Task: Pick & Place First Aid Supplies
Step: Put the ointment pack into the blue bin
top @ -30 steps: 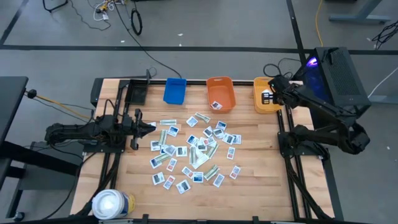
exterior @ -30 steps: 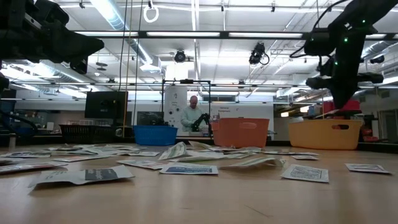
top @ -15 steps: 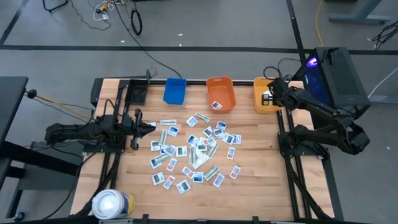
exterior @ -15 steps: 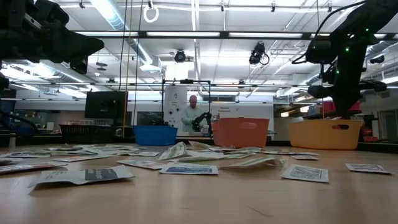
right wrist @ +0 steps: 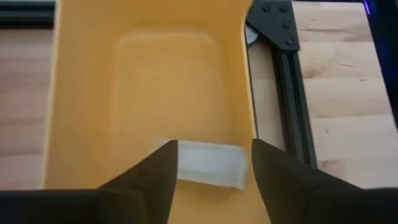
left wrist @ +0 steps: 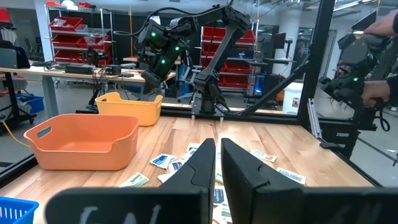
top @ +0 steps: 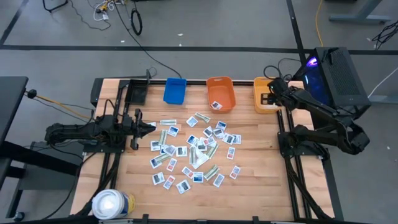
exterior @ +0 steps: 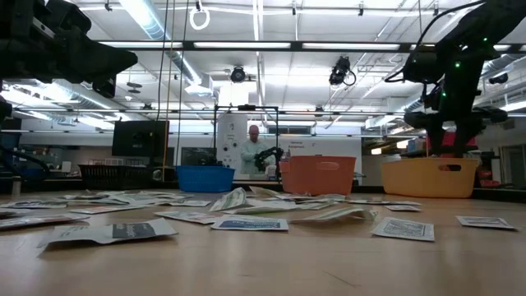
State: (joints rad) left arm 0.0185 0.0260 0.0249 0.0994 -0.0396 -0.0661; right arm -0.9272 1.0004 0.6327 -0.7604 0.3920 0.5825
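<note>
My right gripper (right wrist: 210, 177) is over the yellow bin (top: 266, 102) at the far right of the desk (top: 261, 180). Its two fingers (right wrist: 152, 180) are spread apart. A pale packet (right wrist: 208, 163) shows between them, just above the yellow floor of the bin. I cannot tell if it is touching the fingers or the floor.

From the low view my right gripper (exterior: 450, 144) hangs right above the yellow bin's (exterior: 429, 177) rim.

My left gripper (top: 149, 126) waits at the left side of the desk, near the edge of the pile. Its fingers (left wrist: 199, 171) are pressed close together, with only a thin gap and nothing in it.

The rest of the first aid supplies (top: 194, 152) lie spread out flat in the middle of the desk. They are small white packets with blue or red print, and some longer pale green strips. One packet (top: 216, 105) lies inside the orange bin (top: 221, 93). The blue bin (top: 175, 91) stands to the left of the orange one.

A big white tub (top: 112, 204) sits at the near left corner of the desk.

Far back in the room, a person (exterior: 251, 152) stands behind the bins.
</note>
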